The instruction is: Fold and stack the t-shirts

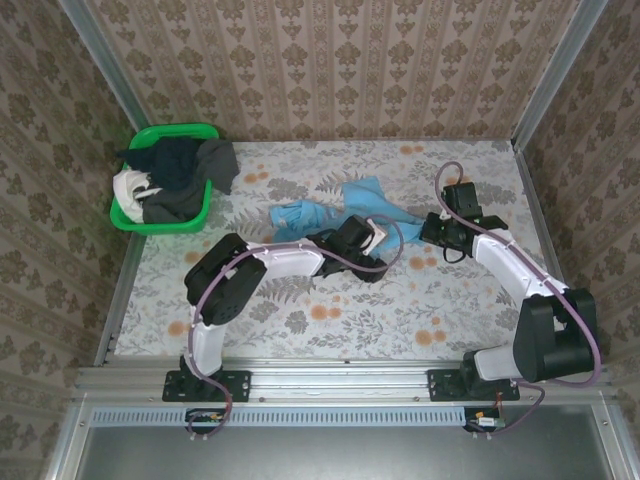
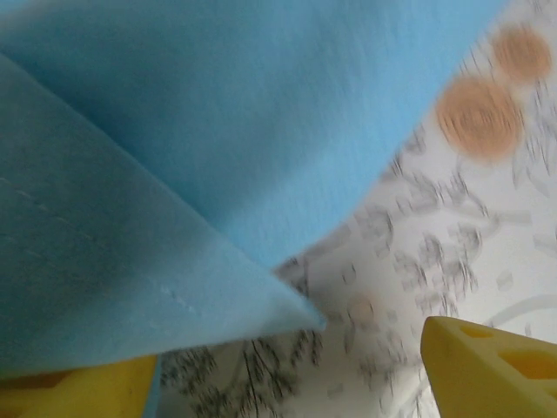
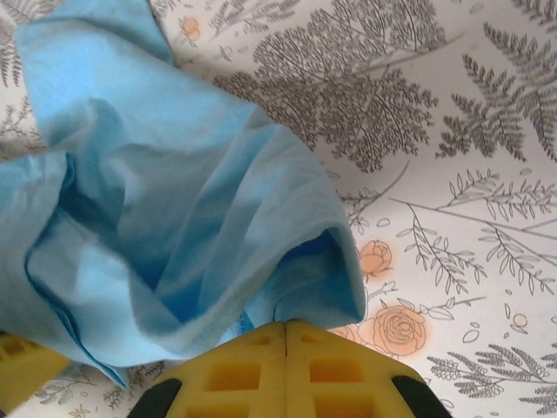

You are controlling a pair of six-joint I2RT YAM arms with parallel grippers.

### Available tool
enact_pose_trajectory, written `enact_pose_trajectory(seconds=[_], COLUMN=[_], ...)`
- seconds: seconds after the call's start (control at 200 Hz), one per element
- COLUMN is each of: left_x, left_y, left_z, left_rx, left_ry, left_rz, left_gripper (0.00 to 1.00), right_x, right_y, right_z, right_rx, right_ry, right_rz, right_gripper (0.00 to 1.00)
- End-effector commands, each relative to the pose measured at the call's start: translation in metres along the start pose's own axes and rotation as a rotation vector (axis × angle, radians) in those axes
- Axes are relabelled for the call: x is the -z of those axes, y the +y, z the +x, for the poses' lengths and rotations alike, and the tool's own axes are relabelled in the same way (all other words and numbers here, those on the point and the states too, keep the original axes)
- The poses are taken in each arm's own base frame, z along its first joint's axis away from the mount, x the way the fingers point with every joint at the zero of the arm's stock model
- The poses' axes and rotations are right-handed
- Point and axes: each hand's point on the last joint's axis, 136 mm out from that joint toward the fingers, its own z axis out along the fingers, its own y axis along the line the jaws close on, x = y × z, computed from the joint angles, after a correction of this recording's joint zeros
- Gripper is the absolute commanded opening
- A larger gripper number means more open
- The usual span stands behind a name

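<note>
A light blue t-shirt (image 1: 345, 205) lies crumpled at the middle of the flowered table (image 1: 400, 300). My left gripper (image 1: 372, 240) hovers at its near edge. In the left wrist view that gripper (image 2: 287, 383) is open, its yellow fingers (image 2: 496, 366) far apart, and a free corner of the blue t-shirt (image 2: 218, 131) hangs above the gap and drapes over the left finger. My right gripper (image 1: 428, 228) sits at the shirt's right side. In the right wrist view it (image 3: 285, 326) is shut, pinching an edge of the blue t-shirt (image 3: 174, 218).
A green basket (image 1: 205, 132) at the back left holds more t-shirts, dark ones (image 1: 180, 165) and a white one (image 1: 128, 188). Papered walls with metal corner posts close the table on three sides. Bare tablecloth lies in front of and right of the blue shirt.
</note>
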Motion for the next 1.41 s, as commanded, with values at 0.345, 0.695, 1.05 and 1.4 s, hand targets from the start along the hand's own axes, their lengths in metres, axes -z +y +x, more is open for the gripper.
enact_pose_trajectory(seconds=[0.345, 0.695, 1.05, 1.4], left_x=[-0.024, 0.072, 0.225, 0.369], left_y=[0.031, 0.052, 0.119, 0.259], left_z=[-0.007, -0.028, -0.031, -0.139], left_rx=[0.217, 0.192, 0.222, 0.287], left_ry=[-0.047, -0.187, -0.315, -0.616], left_rz=[-0.164, -0.214, -0.410, -0.554], left_gripper=[0.51, 0.00, 0.00, 0.00], right_x=[-0.003, 0.004, 0.069, 0.103], right_y=[-0.003, -0.020, 0.004, 0.063], right_z=[0.003, 0.000, -0.014, -0.099], right_rx=[-0.056, -0.065, -0.001, 0.222], right_ry=[0.000, -0.017, -0.109, -0.169], right_rz=[-0.058, -0.012, -0.108, -0.004], right_gripper=[0.00, 0.00, 0.00, 0.00])
